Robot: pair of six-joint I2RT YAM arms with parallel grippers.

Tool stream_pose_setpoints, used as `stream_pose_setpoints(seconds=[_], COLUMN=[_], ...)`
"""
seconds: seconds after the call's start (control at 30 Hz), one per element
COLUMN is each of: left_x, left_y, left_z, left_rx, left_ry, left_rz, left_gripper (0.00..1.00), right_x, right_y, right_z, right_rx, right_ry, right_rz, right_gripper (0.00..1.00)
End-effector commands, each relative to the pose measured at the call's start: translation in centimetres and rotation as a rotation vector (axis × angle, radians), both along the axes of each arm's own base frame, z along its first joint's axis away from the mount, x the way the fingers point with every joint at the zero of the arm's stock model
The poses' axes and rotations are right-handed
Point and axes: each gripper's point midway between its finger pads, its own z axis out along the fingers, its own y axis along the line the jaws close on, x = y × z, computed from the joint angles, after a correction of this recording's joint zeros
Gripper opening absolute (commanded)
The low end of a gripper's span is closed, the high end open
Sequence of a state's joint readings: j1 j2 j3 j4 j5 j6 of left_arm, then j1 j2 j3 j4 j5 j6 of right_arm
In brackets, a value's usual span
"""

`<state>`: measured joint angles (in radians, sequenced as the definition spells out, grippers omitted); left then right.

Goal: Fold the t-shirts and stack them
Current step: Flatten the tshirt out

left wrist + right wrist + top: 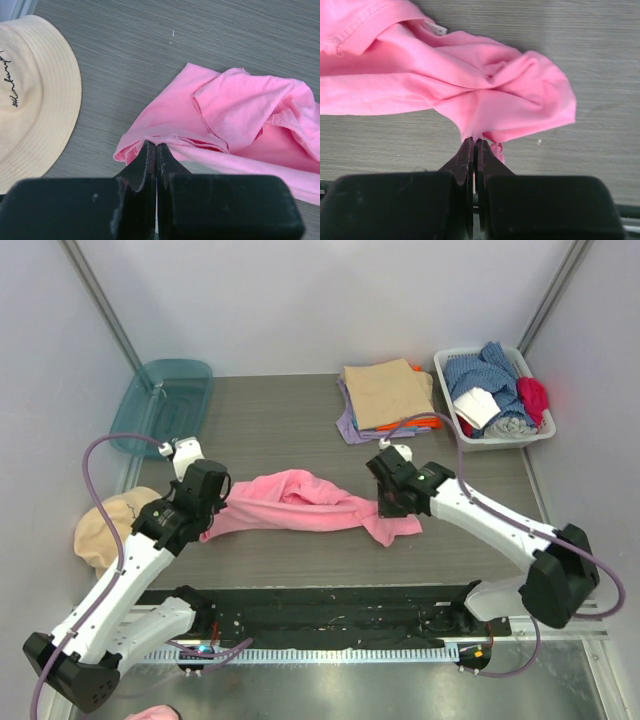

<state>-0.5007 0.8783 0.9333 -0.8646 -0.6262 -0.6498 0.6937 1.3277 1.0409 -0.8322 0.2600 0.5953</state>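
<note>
Pink soft cloth runs across the middle of the grey wood-grain table [280,430]. It is the bright pink short-sleeved t-shirt [300,500], lying crumpled and unfolded in a long band between the two arms. The left gripper [152,149] has its fingers pressed together on a fold at the shirt's left end. The right gripper [474,143] pinches a bunch of cloth at the shirt's right end in the same way, with only fabric between its jaws.

Left of the left gripper sits a round tan cloth hat [30,95] with dark script on it, apart from the shirt. At the far side of the table rests a stack of folded t-shirts [388,390], tan on top, with orange and lilac edges showing beneath. Just right of the stack stands a white plastic basket [505,442] full of mixed clothes. A teal translucent plastic tub [160,405] lies at the far left corner.
</note>
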Motion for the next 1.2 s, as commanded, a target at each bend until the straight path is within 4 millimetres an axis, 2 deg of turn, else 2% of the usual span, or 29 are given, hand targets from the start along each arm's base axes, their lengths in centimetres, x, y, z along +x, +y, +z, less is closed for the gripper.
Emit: stream_pose_setpoints(seconds=[0.0,0.17,0.2,0.27,0.3,0.33,0.37,0.4,0.43,0.47,0.57,0.6,0.63,0.67,0.7,0.73,0.77,0.83,0.97,1.0,1.17], left_x=[-0.1,-0.2,-0.1,0.1,0.1,0.3,0.4,0.5,0.6,0.7,0.8,0.8,0.8,0.8,0.8,0.8,0.9,1.0,1.1,1.1,1.1], left_y=[0.4,0.4,0.4,0.2,0.1,0.0,-0.1,-0.3,-0.4,-0.5,-0.8,-0.7,-0.7,-0.7,-0.7,-0.8,-0.9,-1.1,-1.2,-1.2,-1.4], left_z=[0.7,0.5,0.6,0.5,0.6,0.6,0.5,0.5,0.5,0.4,0.3,0.3,0.2,0.1,0.0,-0.2,-0.3,-0.6,-0.6,-0.6,-0.7], left_rx=[-0.016,-0.014,-0.016,-0.014,-0.015,-0.017,-0.016,-0.019,-0.022,-0.021,-0.027,-0.028,-0.027,-0.027,-0.028,-0.028,-0.031,-0.033,-0.033,-0.033,-0.04], left_ry=[-0.037,-0.031,-0.032,-0.028,-0.027,-0.03,-0.025,-0.022,-0.022,-0.017,-0.015,-0.016,-0.018,-0.016,-0.017,-0.013,-0.01,-0.004,-0.006,-0.007,-0.008], left_rz=[0.018,0.017,0.017,0.013,0.007,0.005,0.003,-0.005,-0.007,-0.012,-0.016,-0.016,-0.015,-0.015,-0.015,-0.019,-0.023,-0.028,-0.031,-0.032,-0.04], left_gripper=[0.0,0.0,0.0,0.0,0.0,0.0,0.0,0.0,0.0,0.0,0.0,0.0,0.0,0.0,0.0,0.0,0.0,0.0,0.0,0.0,0.0], right_x=[3.4,6.3,6.7,8.1,9.2,9.8,10.8,12.2,12.6,13.7,14.0,13.8,13.3,12.4,11.7,10.7,9.4,7.2,2.6,1.9,-1.8], right_y=[3.1,2.5,2.2,1.6,1.9,2.2,2.1,3.2,3.9,4.0,3.8,3.5,3.0,2.5,2.2,1.7,1.5,1.0,0.0,-0.2,-0.2], right_z=[2.3,3.5,2.9,3.0,2.5,2.3,2.0,2.5,2.0,2.5,4.7,5.4,5.2,6.3,6.2,5.4,5.6,3.6,1.5,1.8,0.0], right_rx=[0.047,-0.041,-0.072,-0.111,-0.116,-0.122,-0.114,-0.067,-0.036,-0.004,0.046,0.057,0.06,0.08,0.087,0.084,0.121,0.129,0.132,0.147,0.131], right_ry=[-0.105,-0.179,-0.171,-0.196,-0.209,-0.219,-0.227,-0.274,-0.273,-0.31,-0.364,-0.379,-0.379,-0.391,-0.379,-0.349,-0.324,-0.254,-0.119,-0.121,-0.075], right_rz=[0.076,0.039,0.04,0.017,0.015,0.045,0.046,0.064,0.087,0.067,0.011,-0.005,-0.022,-0.042,-0.054,-0.057,-0.067,-0.07,-0.098,-0.128,-0.181], right_gripper=[0.01,0.01,0.01,0.02,0.08,0.27,0.37,0.46,0.64,0.69,0.76,0.76,0.77,0.77,0.77,0.77,0.77,0.75,0.74,0.74,0.74])
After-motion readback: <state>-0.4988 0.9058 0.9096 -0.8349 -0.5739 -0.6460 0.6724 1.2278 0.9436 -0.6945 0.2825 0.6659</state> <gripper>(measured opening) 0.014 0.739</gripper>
